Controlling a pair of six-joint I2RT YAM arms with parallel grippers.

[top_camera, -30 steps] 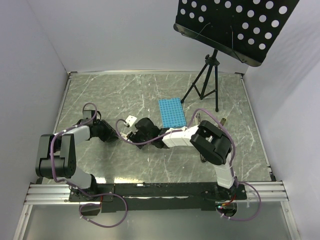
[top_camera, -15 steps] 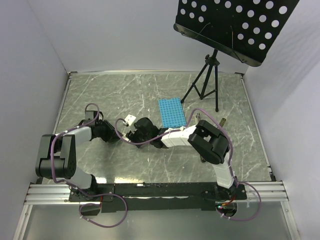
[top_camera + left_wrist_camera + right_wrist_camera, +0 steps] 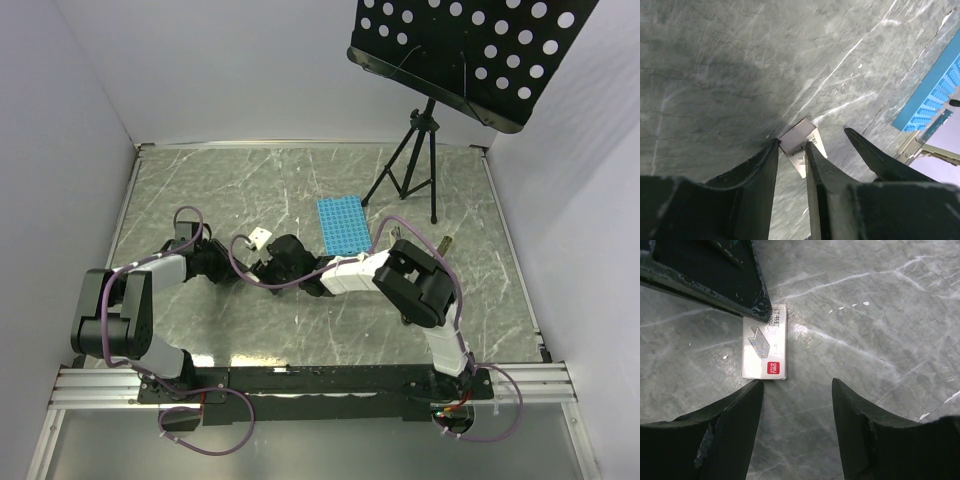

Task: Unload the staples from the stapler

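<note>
I see part of what looks like the opened stapler under my right arm, but no loose staples in any view. A small white staple box (image 3: 261, 239) lies flat on the marble table. My left gripper (image 3: 240, 263) reaches it from the left. In the left wrist view its two fingertips (image 3: 776, 145) stand a narrow gap apart at a corner of the box (image 3: 796, 150), and I cannot tell whether they pinch it. My right gripper (image 3: 264, 266) is open and empty (image 3: 797, 381). Its left fingertip sits just short of the red-logo end of the box (image 3: 765, 342).
A blue studded plate (image 3: 344, 224) lies right of the grippers. A black music stand's tripod (image 3: 412, 165) stands at the back right. A small tan object (image 3: 447, 240) lies near the right arm's elbow. White walls close in the table.
My left gripper has moved slightly right, closer to the box. The right arm's elbow has shifted a little left. The box has not moved.
</note>
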